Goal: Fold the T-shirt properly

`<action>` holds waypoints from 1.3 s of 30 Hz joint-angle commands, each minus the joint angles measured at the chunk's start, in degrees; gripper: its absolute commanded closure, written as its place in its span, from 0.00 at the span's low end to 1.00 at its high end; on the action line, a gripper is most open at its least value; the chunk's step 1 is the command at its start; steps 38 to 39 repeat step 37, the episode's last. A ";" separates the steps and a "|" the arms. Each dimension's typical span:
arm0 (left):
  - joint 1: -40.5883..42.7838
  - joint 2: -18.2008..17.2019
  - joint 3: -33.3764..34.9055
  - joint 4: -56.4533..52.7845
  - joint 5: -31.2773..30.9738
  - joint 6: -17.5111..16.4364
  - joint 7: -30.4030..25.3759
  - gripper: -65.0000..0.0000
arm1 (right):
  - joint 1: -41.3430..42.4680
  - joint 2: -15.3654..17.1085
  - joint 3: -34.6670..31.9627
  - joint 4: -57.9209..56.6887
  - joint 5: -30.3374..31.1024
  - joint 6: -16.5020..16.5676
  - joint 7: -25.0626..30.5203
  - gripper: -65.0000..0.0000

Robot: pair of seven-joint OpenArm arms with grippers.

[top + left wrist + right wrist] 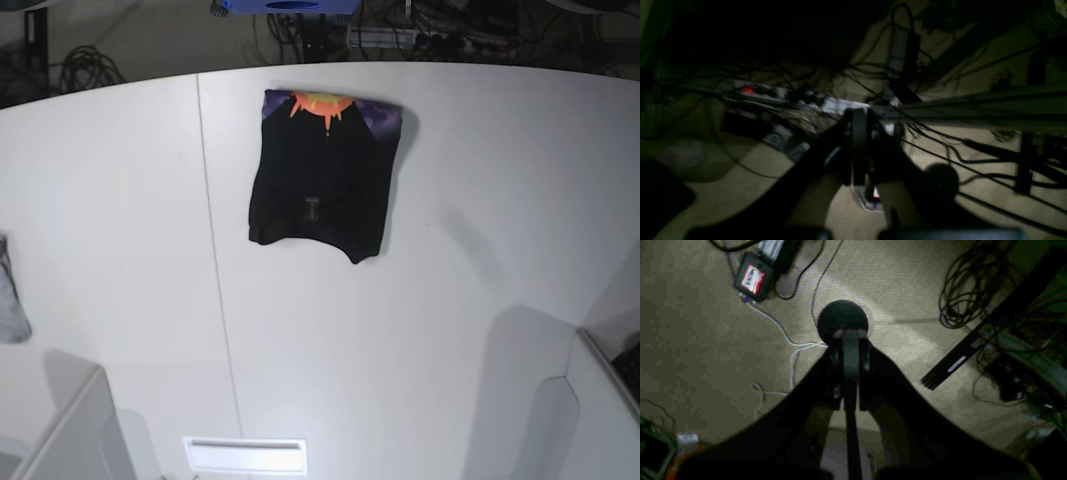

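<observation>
The T-shirt (320, 185) lies folded into a compact, roughly rectangular black packet at the back middle of the white table (450, 320). A strip of purple and orange print shows along its far edge, and a small tag sits near its middle. Neither gripper appears in the base view. In the left wrist view my left gripper (859, 115) is shut with nothing in it, over a dim floor with cables. My right gripper (850, 335) is also shut and holds nothing, pointing down at beige carpet. Both are away from the shirt.
A small grey cloth (10, 300) lies at the table's left edge. White panels fill the base view's bottom corners. On the floor are a power strip (756, 90), tangled cables (960, 296), a black round foot (842, 318) and a black bar (990, 323).
</observation>
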 commanded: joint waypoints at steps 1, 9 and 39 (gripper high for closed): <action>0.17 -0.56 0.50 -1.25 1.09 -0.60 -0.78 1.00 | -0.25 -0.01 -0.94 -0.88 -0.17 -0.39 0.32 1.00; -13.81 -2.32 4.46 -18.39 11.20 -0.60 -0.43 1.00 | 5.29 -9.33 -2.43 -15.30 -0.08 -0.39 0.41 1.00; -31.04 -1.97 29.51 -32.46 14.89 14.39 9.94 1.00 | 32.19 -27.00 7.59 -66.90 -0.17 -0.39 18.61 1.00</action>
